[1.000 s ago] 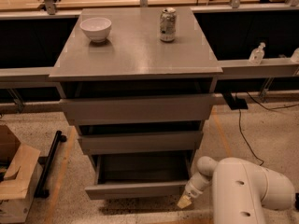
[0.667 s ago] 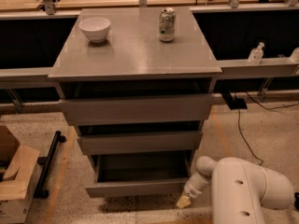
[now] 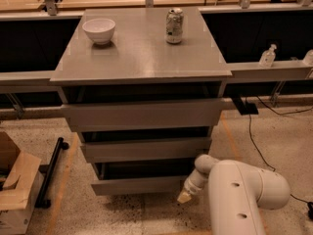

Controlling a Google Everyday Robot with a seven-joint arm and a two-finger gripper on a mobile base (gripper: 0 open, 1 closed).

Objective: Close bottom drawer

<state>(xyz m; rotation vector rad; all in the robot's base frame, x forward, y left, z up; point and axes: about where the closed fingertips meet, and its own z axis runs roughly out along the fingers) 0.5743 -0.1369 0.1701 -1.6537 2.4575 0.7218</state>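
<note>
Since the bottom drawer [image 3: 139, 185] stands pulled out at the foot of the cabinet [image 3: 142, 58], likely stiff and light, press its flat front squarely with your gripper [image 3: 185, 196], beside its right corner, whether open or closed you cannot tell.

The grey cabinet top [image 3: 142, 58] carries a white bowl [image 3: 99, 30] near its back left corner and an upright drink can [image 3: 174, 26] further right, well apart. On the speckled floor [image 3: 122, 214] sits a cardboard box [image 3: 14, 190]; the gripper [image 3: 185, 196] hangs by the bottom drawer [image 3: 137, 185], at its right front corner
</note>
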